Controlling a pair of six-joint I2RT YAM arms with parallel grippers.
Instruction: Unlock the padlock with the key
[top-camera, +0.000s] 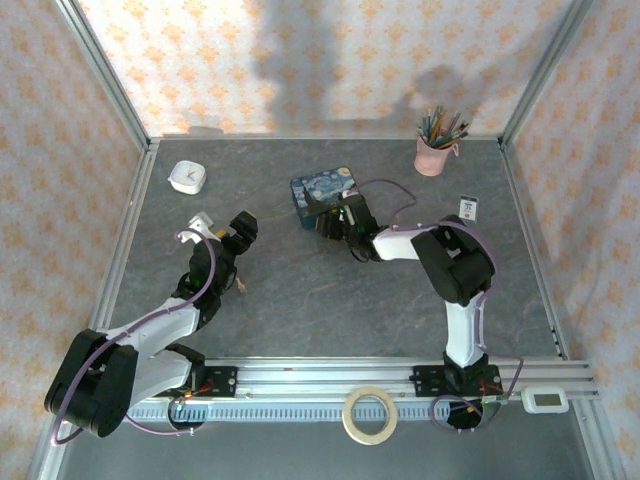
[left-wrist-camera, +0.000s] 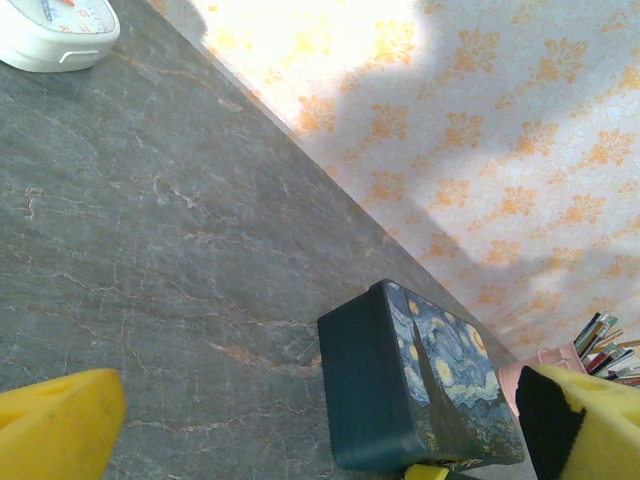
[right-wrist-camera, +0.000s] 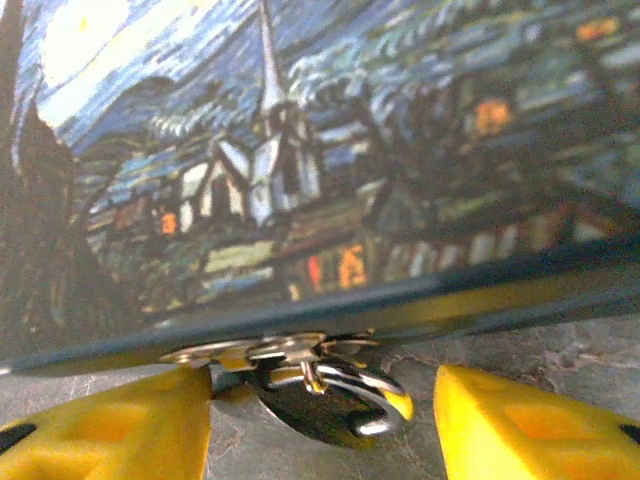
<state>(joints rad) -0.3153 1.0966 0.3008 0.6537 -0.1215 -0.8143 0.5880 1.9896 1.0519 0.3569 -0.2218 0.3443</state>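
The padlock (right-wrist-camera: 320, 395), small, dark and with a shiny looped shackle, hangs from a metal hasp (right-wrist-camera: 260, 352) on the front edge of the blue starry-night box (top-camera: 322, 192). My right gripper (right-wrist-camera: 322, 420) is open around it. Its yellow fingers (right-wrist-camera: 120, 430) stand on either side of the padlock, the right one clearly apart from it. From above, the right gripper (top-camera: 336, 222) sits at the box's near side. My left gripper (top-camera: 240, 231) hovers left of the box, wide open and empty (left-wrist-camera: 320, 430). The box (left-wrist-camera: 420, 385) lies ahead of it. The key is out of view.
A white timer (top-camera: 187, 177) sits at the back left, and a pink cup of pencils (top-camera: 433, 152) at the back right. A small card (top-camera: 467, 207) lies right of the box. A tiny pale object (top-camera: 243, 287) rests beside the left arm. A tape roll (top-camera: 369, 414) lies on the front rail.
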